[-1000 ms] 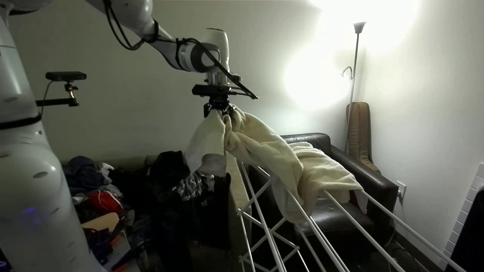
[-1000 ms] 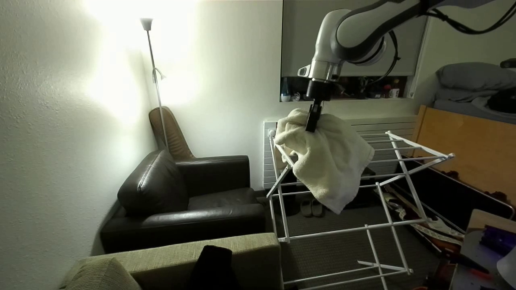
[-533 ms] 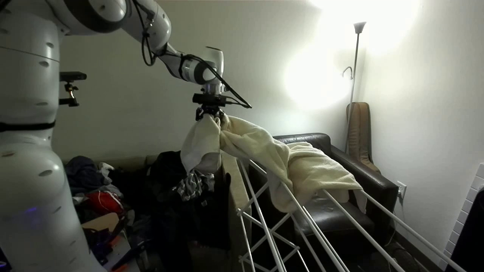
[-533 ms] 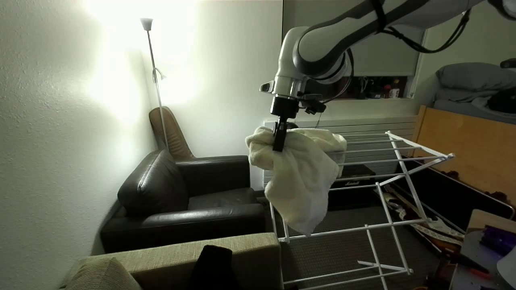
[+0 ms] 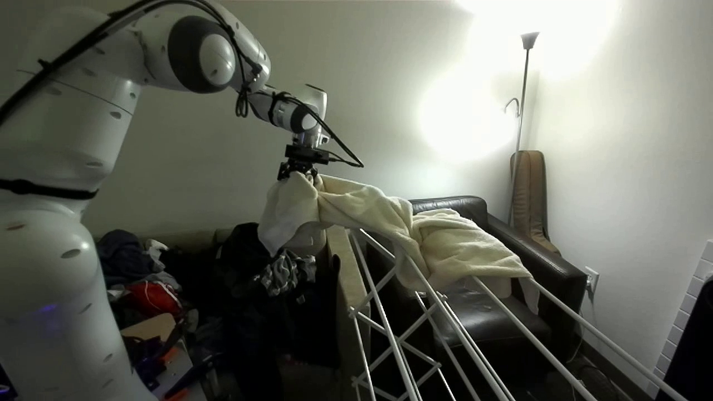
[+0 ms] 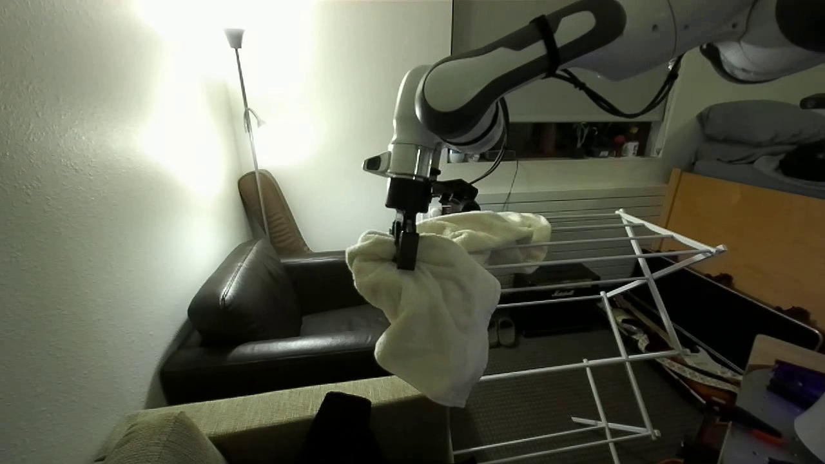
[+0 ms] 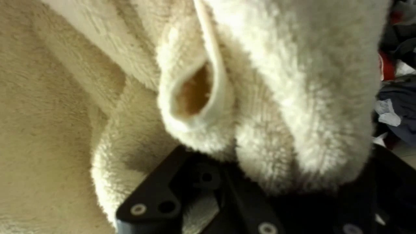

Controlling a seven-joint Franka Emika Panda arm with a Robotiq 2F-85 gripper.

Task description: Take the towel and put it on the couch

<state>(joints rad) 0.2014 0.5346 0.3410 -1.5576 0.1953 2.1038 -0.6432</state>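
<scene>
The gripper was clamped on a bunched fold of the cream plush towel, its black fingers pressed into the cloth; in the wrist view a pale hem curled into a small loop close beside them. The towel was only partly clear of the white drying rack: from the grip one length sagged across and lay over the rods near the rack's end by the dark leather armchair, while a loose corner hung below the fingers. In an exterior view that hanging part covered some of the arm of the beige fabric couch; whether it touched the arm could not be told. A heap of clothes, red among darker pieces, lay along the couch. In both exterior views a lit floor lamp stood in the room's corner by the armchair, and in an exterior view a black Marshall amplifier showed behind the rack's rods.
</scene>
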